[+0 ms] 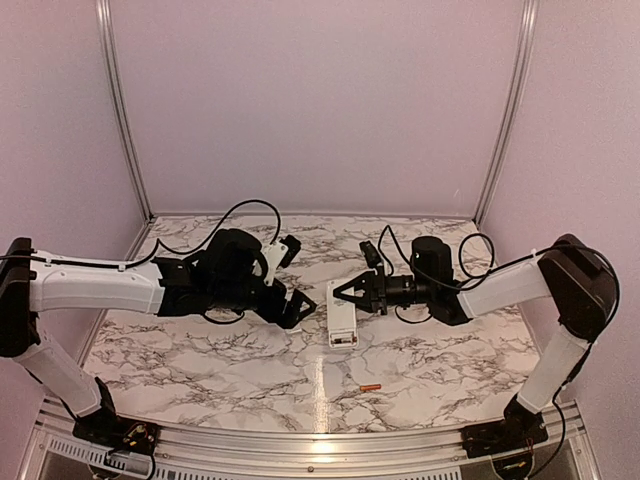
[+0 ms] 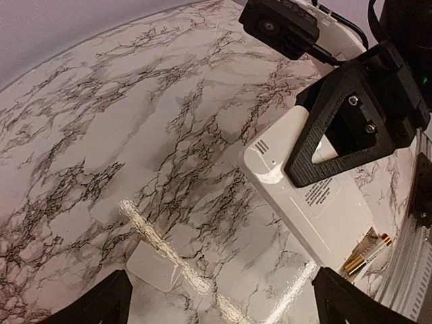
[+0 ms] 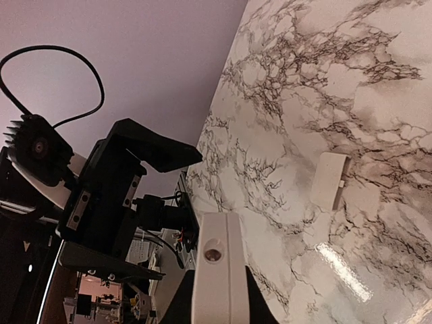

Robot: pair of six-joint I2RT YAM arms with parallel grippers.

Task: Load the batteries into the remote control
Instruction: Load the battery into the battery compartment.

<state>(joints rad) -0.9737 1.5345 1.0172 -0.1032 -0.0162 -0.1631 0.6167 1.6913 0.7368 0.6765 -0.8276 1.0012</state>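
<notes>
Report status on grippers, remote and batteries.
Left gripper open, empty. Right gripper shut on remote control. Gold battery at its end, seating unclear; orange battery loose on table. Nothing blocking.

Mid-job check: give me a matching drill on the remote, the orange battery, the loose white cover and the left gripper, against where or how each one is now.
Things:
1. small white rectangular plastic remote control
2. thin orange-red cylindrical battery
3. small flat white plastic cover
4. left gripper

States:
A. open, holding nothing
B. clamped in the shut right gripper
C. lying alone on the marble table, toward its near edge
D. flat on the table just ahead of the left gripper

Pairs: 1-B, 2-C, 3-D, 4-A
</notes>
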